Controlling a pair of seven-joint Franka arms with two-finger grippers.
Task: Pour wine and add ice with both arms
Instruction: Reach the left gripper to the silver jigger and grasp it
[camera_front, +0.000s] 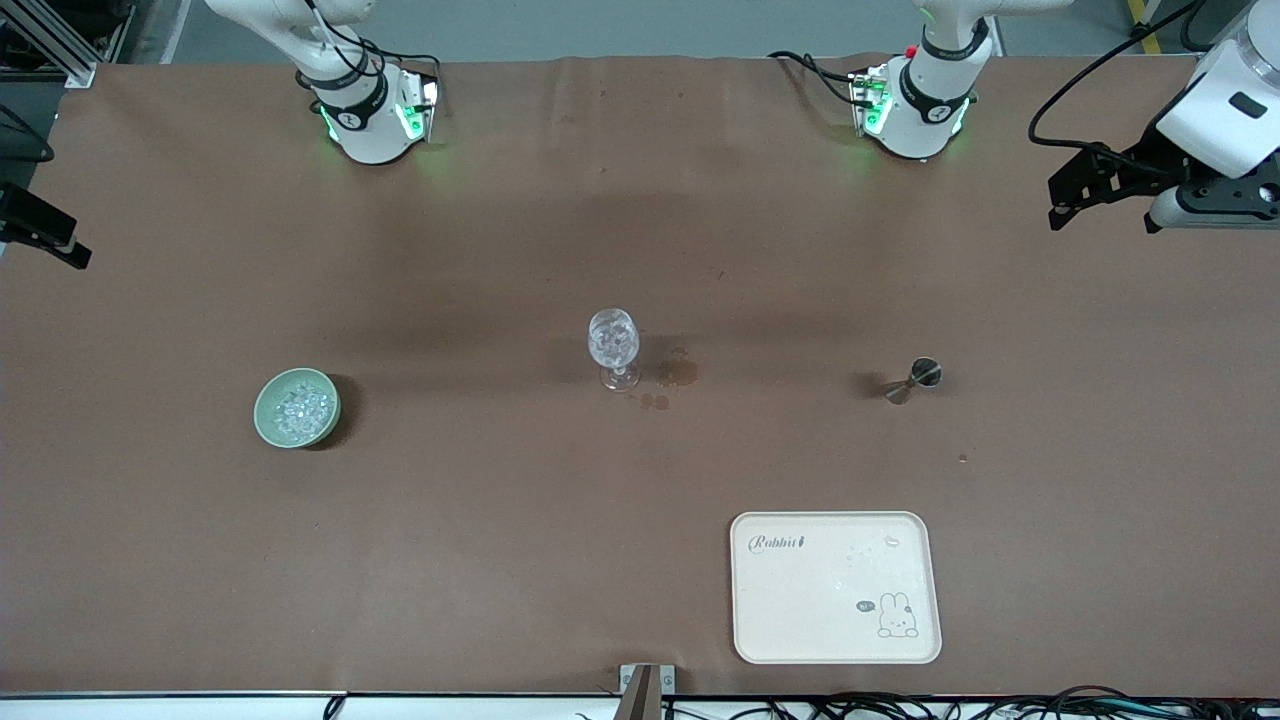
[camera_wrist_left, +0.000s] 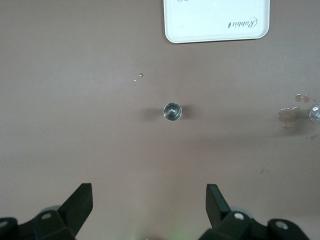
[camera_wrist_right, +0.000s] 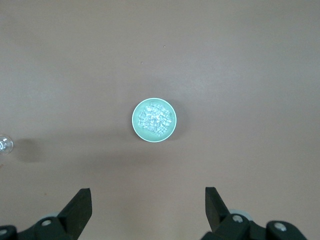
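A brown cloth-covered table (camera_front: 500, 560) carries 4 things. Near the middle stands a clear stemmed wine glass (camera_front: 613, 348), upright, with glinting lumps showing in its bowl. Just beside its foot, toward the left arm's end, are a few wet brown stains (camera_front: 677, 373) on the cloth.

The ice (camera_front: 301, 407) lies heaped in a pale green bowl (camera_front: 270, 421) toward the right arm's end of the table, well apart from the glass and slightly nearer to the front camera than it. In the right wrist view the bowl sits directly below the camera, the clear lumps filling its centre.

Toward the left arm's end, at about the same depth as the glass, stands a small metal jigger (camera_front: 914, 379); the left wrist view looks straight down into its round mouth. Nearer to the front camera than the jigger lies a white rectangular tray (camera_front: 790, 610) with the word "Rabbit" and a little rabbit drawing; a few drops or small clear bits sit on its surface.

Both arms wait high above the table. The left gripper (camera_wrist_left: 149, 200) hangs over the cloth short of the jigger, its 2 black fingers (camera_wrist_left: 79, 202) spread wide with nothing between them. The right gripper (camera_wrist_right: 148, 202) hangs over the cloth short of the bowl, its fingers (camera_wrist_right: 78, 205) likewise wide apart and holding nothing.
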